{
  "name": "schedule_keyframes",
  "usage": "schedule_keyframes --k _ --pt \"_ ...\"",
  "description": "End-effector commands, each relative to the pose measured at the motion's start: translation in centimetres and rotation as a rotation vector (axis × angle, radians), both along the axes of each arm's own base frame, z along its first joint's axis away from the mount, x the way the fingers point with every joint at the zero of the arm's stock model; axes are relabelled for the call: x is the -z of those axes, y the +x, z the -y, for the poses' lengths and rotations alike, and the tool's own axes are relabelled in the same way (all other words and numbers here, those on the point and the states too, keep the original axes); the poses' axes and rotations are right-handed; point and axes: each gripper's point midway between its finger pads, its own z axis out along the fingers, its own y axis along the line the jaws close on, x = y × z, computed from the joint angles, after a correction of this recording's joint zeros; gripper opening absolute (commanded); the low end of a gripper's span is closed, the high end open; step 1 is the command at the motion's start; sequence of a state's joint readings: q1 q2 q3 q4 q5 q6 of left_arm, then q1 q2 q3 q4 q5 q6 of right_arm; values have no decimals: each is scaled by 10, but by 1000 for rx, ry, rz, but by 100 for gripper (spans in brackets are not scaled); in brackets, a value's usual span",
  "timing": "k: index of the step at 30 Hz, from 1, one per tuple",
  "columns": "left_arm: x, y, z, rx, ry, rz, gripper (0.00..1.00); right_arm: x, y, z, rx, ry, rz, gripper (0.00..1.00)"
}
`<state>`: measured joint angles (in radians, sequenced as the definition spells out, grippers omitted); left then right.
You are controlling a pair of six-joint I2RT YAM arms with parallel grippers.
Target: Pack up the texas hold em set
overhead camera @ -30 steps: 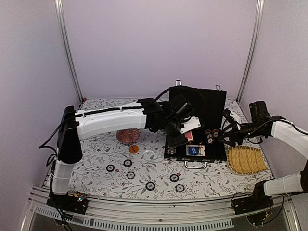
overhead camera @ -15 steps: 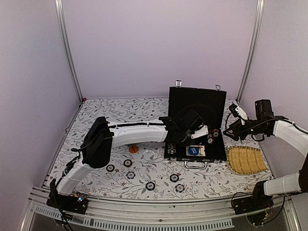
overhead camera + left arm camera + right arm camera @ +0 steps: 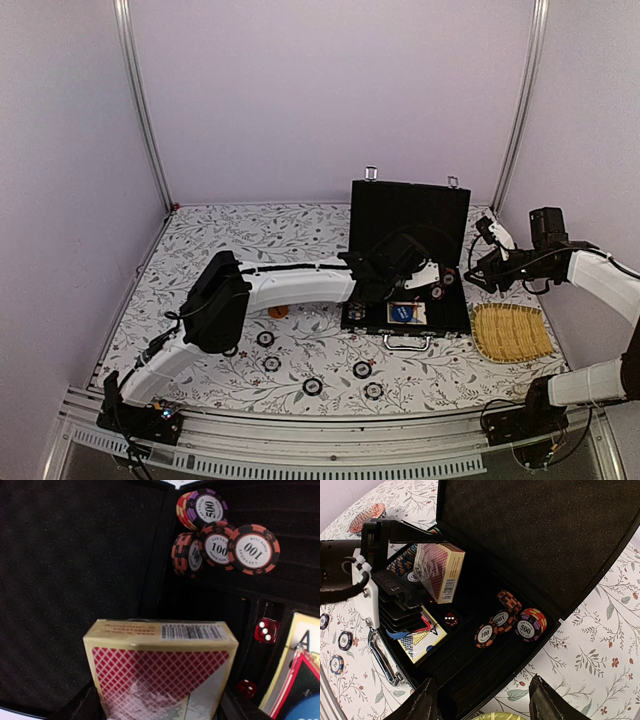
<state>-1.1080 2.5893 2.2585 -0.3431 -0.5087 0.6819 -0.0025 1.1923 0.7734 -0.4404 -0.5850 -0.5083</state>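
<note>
Deck (image 3: 440,567) is clamped in the left gripper (image 3: 159,700) and hung over the left half of the open case (image 3: 405,330), apart from its floor. Its long axis is tilted, with the barcode end aimed at the dark recess below, so lowering along that axis seems called for. Room is judged tight: dice (image 3: 265,630) and stacked chips (image 3: 220,545) lie just beside, and the lid (image 3: 535,530) close behind. Black foam lines the case. The right gripper (image 3: 485,700) is spread empty nearby. Loose chips (image 3: 313,386) and the disc (image 3: 278,311) lie unpacked on the desk (image 3: 220,230).
</note>
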Motion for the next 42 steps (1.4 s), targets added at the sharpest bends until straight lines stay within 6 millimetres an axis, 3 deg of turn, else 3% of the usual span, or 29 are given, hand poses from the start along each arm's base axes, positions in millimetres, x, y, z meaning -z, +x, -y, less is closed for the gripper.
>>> schedule_keyframes --k 1,19,25,30,34,38,42 --pt "-19 12 12 13 -79 53 66 0 -1 2 13 5 7 63" --pt "14 17 12 52 -60 -3 73 7 -1 2 7 3 -15 63" --pt "14 20 11 49 -62 0 81 9 -1 1 4 5 -20 63" --pt "11 19 10 48 -60 5 82 9 -1 1 1 7 -23 63" --pt "-12 15 12 46 -92 17 82 9 -1 0 -1 9 -24 64" --pt "-72 6 15 64 -194 28 82 6 -1 -1 -7 15 -18 63" --pt "-125 -12 2 84 -262 24 82 -12 -1 -5 -27 36 11 63"
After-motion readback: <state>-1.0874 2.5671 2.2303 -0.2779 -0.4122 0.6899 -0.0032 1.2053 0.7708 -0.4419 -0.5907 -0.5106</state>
